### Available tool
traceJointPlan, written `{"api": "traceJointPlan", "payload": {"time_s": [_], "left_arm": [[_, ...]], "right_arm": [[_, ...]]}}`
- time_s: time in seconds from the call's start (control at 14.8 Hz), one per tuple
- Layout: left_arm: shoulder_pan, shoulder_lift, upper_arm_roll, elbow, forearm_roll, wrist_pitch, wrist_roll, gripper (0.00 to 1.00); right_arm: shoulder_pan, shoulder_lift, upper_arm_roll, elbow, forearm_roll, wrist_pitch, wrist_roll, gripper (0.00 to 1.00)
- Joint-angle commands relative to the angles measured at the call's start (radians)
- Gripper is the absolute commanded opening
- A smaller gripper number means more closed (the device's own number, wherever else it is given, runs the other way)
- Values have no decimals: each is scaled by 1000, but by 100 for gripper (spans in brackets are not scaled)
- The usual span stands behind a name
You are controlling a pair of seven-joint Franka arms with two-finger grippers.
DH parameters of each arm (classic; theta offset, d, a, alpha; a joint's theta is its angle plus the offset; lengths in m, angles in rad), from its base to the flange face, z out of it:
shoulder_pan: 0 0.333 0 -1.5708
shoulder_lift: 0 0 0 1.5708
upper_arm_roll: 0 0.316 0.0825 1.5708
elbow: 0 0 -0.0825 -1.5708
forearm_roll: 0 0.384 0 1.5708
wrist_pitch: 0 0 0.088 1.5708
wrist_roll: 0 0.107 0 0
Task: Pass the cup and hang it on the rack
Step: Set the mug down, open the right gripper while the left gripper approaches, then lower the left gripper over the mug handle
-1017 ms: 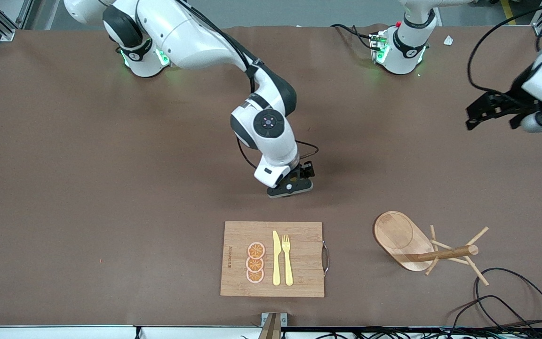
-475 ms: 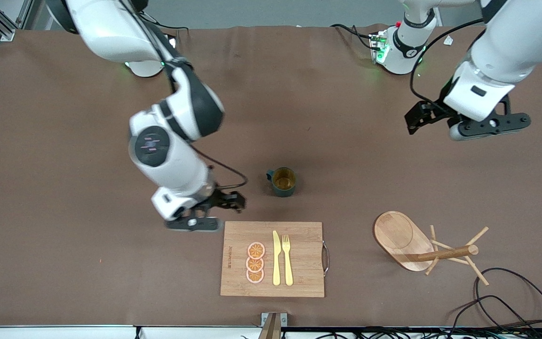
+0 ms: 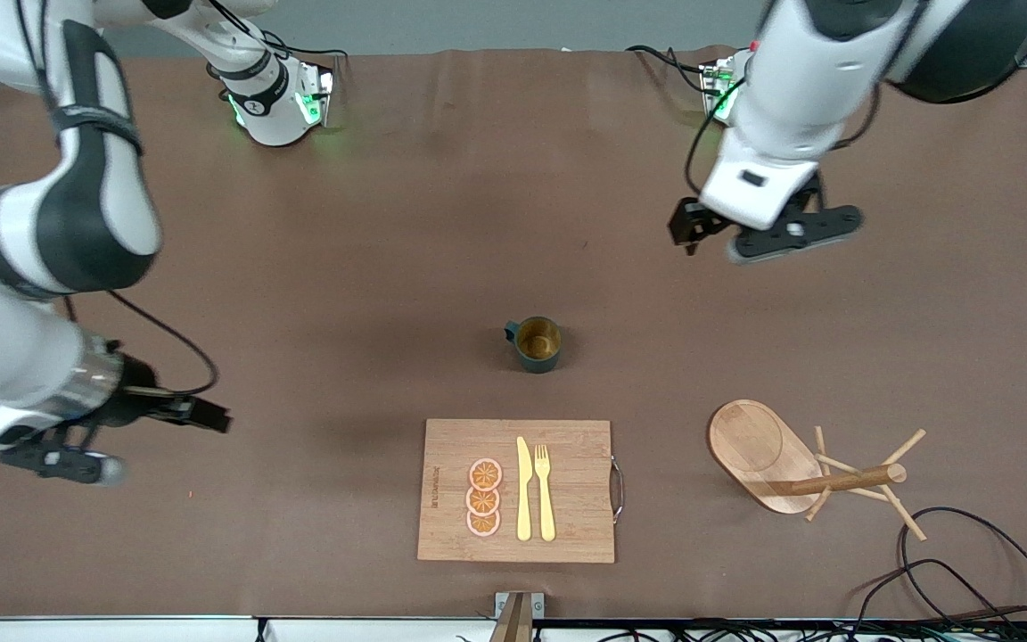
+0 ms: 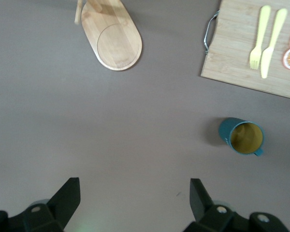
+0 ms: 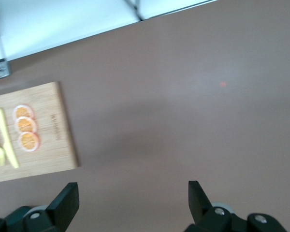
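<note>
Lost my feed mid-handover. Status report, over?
Right gripper open, empty, over bare table at its own end. Left gripper open, empty, above table. Cup upright on table, nobody holding. Rack empty; path clear.

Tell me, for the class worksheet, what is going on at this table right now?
Nothing is being held at the moment. The cup stands upright on the table, just farther from the front camera than the cutting board. The right claw is open over bare table toward the right arm's end. The left claw is open too, up in the air over the table toward the left arm's end. The rack stands empty near the left arm's end, so hanging is not yet done.
</note>
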Motion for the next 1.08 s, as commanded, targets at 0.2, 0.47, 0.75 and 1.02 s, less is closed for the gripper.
{"api": "traceJointPlan", "payload": {"time_s": [0.2,0.47,0.75,1.02], "left_arm": [[-228,260,2,177,188,26,-372,100],[-353,384,12,220,306,134,-570,100],[-450,483,18,231,432,174,-759,100],[-541,585,64,257,553,199,-915,99]], "right_arm": [[-143,-227,22,-238,-62,-2,-198,100],[-155,-333,22,-331,-106,0,-206,100],[-155,-427,22,-419,-112,7,-206,100],[-157,-523,22,-515,-112,12,-205,100]]}}
